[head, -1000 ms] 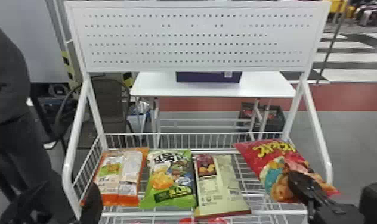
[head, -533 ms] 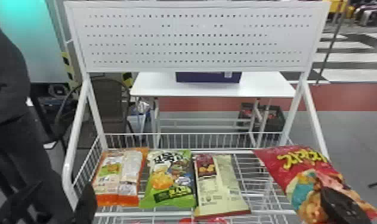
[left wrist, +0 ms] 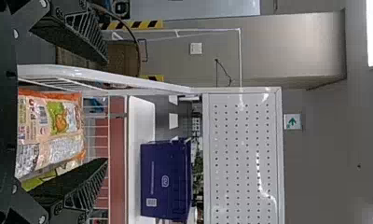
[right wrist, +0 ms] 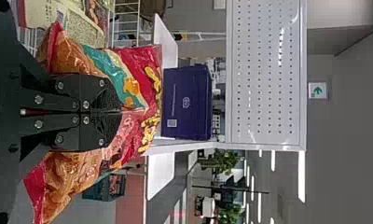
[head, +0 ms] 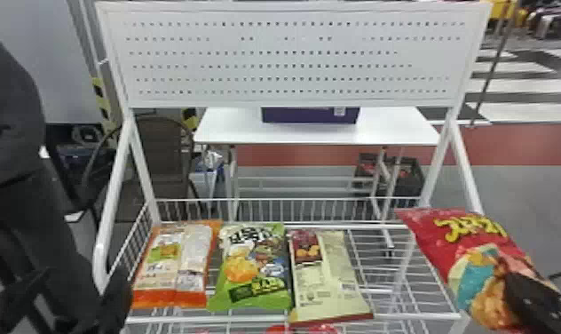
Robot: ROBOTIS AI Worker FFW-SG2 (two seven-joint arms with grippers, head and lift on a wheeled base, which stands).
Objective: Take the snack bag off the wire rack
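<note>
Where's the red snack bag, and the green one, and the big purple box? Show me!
Red snack bag [head: 477,262]: head view, middle of its printed front.
Green snack bag [head: 254,266]: head view, middle of its front.
Purple box [left wrist: 166,179]: left wrist view, middle of its broad side.

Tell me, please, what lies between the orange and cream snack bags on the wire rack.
In the head view, the green snack bag lies between the orange snack bag and the cream snack bag on the wire rack.
</note>
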